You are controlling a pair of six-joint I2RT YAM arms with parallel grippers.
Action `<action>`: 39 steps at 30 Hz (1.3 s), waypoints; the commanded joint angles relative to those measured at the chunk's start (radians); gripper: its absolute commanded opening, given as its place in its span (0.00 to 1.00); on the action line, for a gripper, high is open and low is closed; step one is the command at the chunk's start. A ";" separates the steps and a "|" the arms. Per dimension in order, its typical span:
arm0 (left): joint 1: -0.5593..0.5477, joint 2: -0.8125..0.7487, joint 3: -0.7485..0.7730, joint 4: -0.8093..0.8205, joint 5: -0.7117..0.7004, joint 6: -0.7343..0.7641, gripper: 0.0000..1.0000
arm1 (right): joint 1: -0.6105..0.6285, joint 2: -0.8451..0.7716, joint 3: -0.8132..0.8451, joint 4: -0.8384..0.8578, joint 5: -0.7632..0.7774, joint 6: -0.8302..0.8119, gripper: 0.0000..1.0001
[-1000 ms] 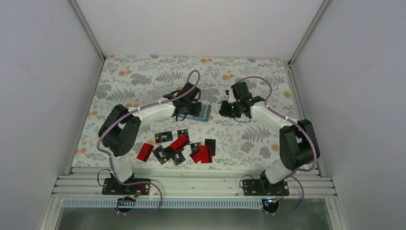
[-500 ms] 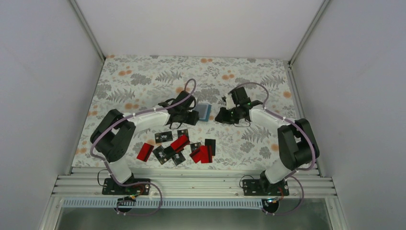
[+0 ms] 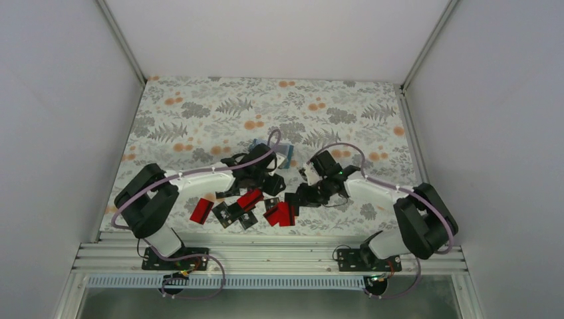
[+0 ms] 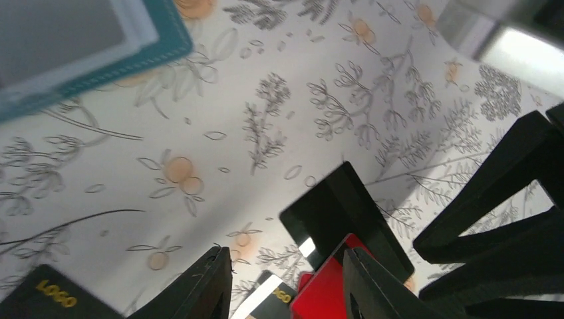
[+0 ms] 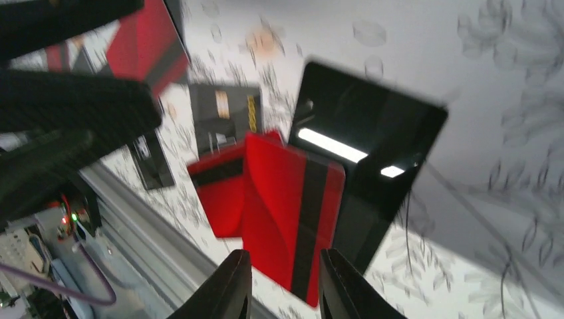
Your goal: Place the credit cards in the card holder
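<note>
Two claws hang low over the floral worktop (image 3: 199,113), close together. The left claw (image 3: 271,187) stands open; in its wrist view its fingers (image 4: 207,287) are apart with nothing between them. The right claw (image 3: 294,198), at 4 o'clock from the left one, has its jaws a little apart above a red card (image 5: 292,226) that overlaps a black card (image 5: 372,153); no card is gripped. The credit cards (image 3: 249,198), red and black, lie scattered on the worktop near the arm bases, some overlapping. The card holder (image 3: 287,156), teal, lies on the worktop at 1 o'clock from the card spread, partly hidden behind the left arm.
</note>
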 commanded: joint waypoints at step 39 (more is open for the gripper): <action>-0.218 0.155 -0.051 0.130 0.081 0.006 0.38 | 0.056 -0.306 -0.333 -0.100 -0.145 0.190 0.44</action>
